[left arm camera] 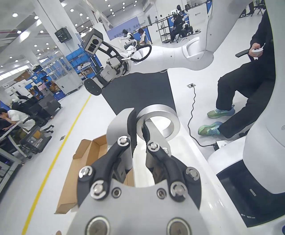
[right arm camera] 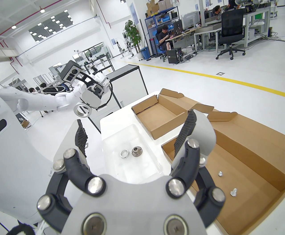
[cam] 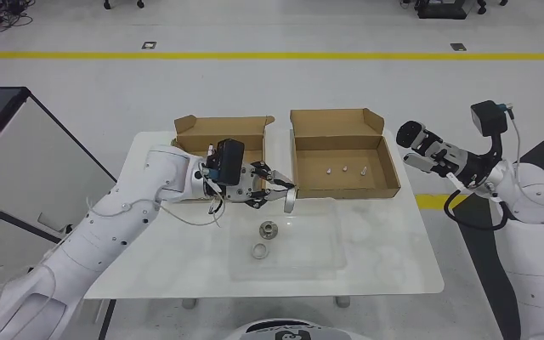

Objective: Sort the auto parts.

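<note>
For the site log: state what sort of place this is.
Probably an industrial robotics test hall: yellow floor line, blue bin shelving, computer workbenches, around the table where the left gripper holds a metal ring.

No readable text or numbers (print on the far blue banner [left arm camera: 115, 33] blurred)

I get bright, even light throughout — it falls from rows of ceiling lamps [left arm camera: 73, 10] overhead. The white surface [cam: 382, 246] shines nearly as pale as the floor [cam: 272, 93], with only soft, faint shadows around it. A sheen of glare sits on the metal ring [left arm camera: 155, 110] pinched in the left claw [left arm camera: 139, 131]. Both wrist views bend toward their edges — the pillar [left arm camera: 51, 29] leans hard.
</note>
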